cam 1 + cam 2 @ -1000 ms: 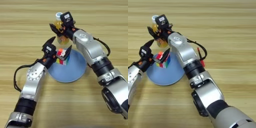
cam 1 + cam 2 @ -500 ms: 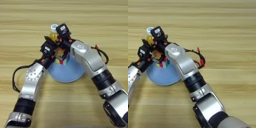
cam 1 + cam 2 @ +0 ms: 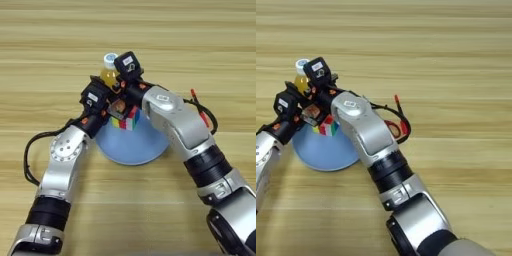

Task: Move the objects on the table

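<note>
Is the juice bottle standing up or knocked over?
Standing up. The juice bottle shows its white cap on top, beyond the plate, with both end effectors close by.

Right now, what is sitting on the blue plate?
The puzzle cube sits at the blue plate's far edge, with both grippers crowded over it. The arms cover part of that edge, so anything there is hidden.

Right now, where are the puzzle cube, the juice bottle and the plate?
puzzle cube (image 3: 126, 120): left eye view, its coloured side face.
juice bottle (image 3: 110, 60): left eye view, its white cap.
plate (image 3: 131, 150): left eye view, bare blue front part.
</note>
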You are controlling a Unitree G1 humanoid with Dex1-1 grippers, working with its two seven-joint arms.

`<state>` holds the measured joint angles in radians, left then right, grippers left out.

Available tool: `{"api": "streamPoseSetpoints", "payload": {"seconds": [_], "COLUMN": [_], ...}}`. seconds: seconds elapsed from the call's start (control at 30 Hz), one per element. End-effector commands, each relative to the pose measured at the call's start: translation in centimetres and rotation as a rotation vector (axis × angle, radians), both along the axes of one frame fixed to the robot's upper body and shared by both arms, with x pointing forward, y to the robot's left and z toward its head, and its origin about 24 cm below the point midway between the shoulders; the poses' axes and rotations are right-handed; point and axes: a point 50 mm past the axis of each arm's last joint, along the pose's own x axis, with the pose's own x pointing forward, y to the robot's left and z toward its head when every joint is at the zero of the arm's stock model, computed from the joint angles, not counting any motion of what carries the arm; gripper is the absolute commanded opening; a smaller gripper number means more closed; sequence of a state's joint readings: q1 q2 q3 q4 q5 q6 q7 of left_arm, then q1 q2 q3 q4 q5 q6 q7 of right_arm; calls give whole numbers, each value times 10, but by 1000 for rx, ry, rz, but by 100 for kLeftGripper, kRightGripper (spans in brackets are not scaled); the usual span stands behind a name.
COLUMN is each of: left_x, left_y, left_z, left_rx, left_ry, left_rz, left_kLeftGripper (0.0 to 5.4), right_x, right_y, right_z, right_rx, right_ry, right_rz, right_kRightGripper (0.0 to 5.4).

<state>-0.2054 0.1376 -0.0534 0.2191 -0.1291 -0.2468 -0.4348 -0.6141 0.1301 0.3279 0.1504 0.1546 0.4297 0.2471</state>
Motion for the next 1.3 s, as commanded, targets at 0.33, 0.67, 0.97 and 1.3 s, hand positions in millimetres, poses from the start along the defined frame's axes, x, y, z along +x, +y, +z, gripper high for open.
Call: {"api": "streamPoseSetpoints", "payload": {"seconds": [0.33, 0.67, 0.97, 1.3], "left_x": [2, 2, 3, 3], "left_y": [-1, 1, 2, 3], "left_z": [-2, -1, -2, -2], "left_rx": [-19, -24, -26, -23], "left_ry": [14, 14, 14, 13], "left_rz": [-27, -23, -15, -15], "left_kLeftGripper": [385, 341, 340, 340], "right_x": [-12, -11, -10, -15], "right_y": [19, 17, 15, 17], "right_z": [13, 9, 7, 21], "right_rx": [56, 49, 44, 88], "right_ry": [-3, 2, 6, -65], "right_rz": [66, 59, 52, 84], "right_kRightGripper": [352, 352, 441, 525]}}
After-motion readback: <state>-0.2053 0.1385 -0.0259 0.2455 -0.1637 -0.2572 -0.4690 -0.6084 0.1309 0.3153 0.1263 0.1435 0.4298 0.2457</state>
